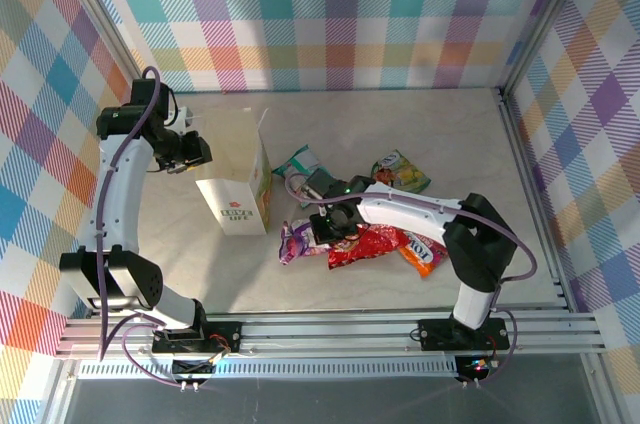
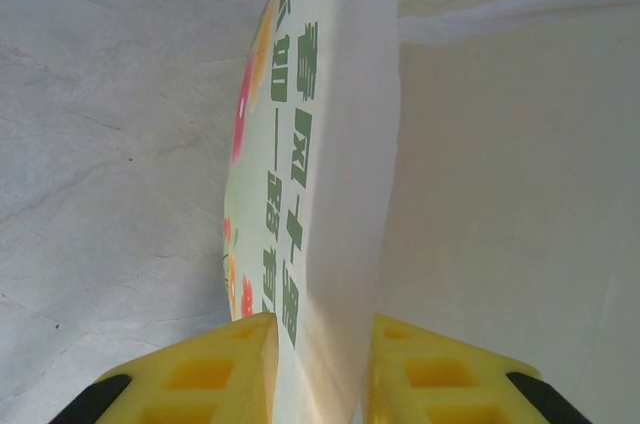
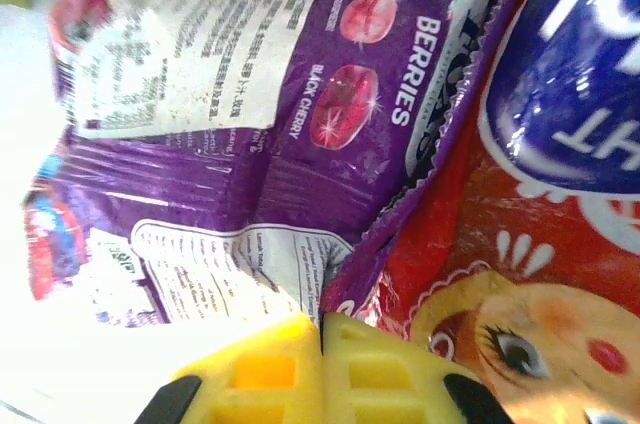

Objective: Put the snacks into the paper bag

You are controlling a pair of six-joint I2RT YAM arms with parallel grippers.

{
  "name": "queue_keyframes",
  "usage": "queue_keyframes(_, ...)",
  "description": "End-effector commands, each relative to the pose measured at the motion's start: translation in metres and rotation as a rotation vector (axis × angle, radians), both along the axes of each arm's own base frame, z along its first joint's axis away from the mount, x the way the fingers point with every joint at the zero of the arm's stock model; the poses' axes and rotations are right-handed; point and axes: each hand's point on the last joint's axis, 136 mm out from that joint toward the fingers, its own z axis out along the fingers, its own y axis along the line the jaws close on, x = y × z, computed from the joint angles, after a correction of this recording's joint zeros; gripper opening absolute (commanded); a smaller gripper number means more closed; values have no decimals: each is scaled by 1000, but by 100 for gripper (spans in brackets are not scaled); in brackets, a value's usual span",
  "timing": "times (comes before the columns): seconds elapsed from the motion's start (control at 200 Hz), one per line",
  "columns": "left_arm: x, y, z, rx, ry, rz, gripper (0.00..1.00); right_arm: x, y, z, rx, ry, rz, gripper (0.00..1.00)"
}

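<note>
- Two arms stand at the near edge of the pale surface, one on the left and one on the right.
- On the left, the left pincer is closed down narrow on one wall of the paper bag. One yellow finger is on the outside of the wall and one is on the inside.
- That paper bag stands upright on the left part of the surface, with its top open. It has green letters and bright spots of color on its side. All five packets lie outside it, to its right.
- Next comes the purple packet, hanging from the right pincer just beside the bag. It has pictures of berries on it.
- A little farther back lies the teal and white packet, near the back corner of the bag.
- Low over the purple packet is the right pincer. Its two yellow fingers are pressed tight together, right where the purple packet meets the red one. The purple foil is caught between them.
- After that comes the big red packet, touching the purple one.
- Farther back and to the right lies the green and yellow packet, apart from the red one.
- Last on the right is the orange packet, touching the end of the red packet and partly under the right arm.
</note>
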Motion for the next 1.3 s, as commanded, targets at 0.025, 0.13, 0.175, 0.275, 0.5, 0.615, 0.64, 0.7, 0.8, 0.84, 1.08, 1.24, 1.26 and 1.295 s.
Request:
queue_keyframes(0.025,-9,-2,10,2,-9,2,27,8,7,49,57,-106,34,0)
queue_keyframes(0.13,-10,-1,11,5,-14,5,27,12,8,70,84,-152,45,0)
queue_keyframes(0.175,-10,0,12,8,-15,6,27,14,7,78,89,-172,49,0)
queue_keyframes(0.275,-9,-1,12,4,-17,8,27,18,5,93,86,-213,58,0)
queue_keyframes(0.5,-8,-1,17,3,-28,10,27,24,3,123,108,-288,72,0)
queue_keyframes(0.615,-7,-1,21,1,-35,16,29,28,3,142,127,-333,80,0)
queue_keyframes(0.64,-7,-1,21,2,-36,17,30,28,3,146,129,-341,82,0)
queue_keyframes(0.7,-7,0,23,3,-38,23,35,30,3,154,132,-360,89,0)
queue_keyframes(0.8,-5,-1,27,-4,-43,27,38,33,3,164,135,-390,95,0)
queue_keyframes(0.84,-6,-2,29,-9,-46,24,39,34,2,167,136,-400,96,0)
queue_keyframes(1.08,-7,-1,48,-7,-100,25,43,37,-5,182,131,-451,86,0)
queue_keyframes(1.24,-4,-1,60,-8,-138,26,45,39,-11,196,131,-495,84,0)
queue_keyframes(1.26,-3,0,62,-5,-145,28,45,39,-12,199,131,-502,82,0)
queue_keyframes(1.295,-1,1,64,1,-155,35,45,39,-14,203,130,-512,82,0)
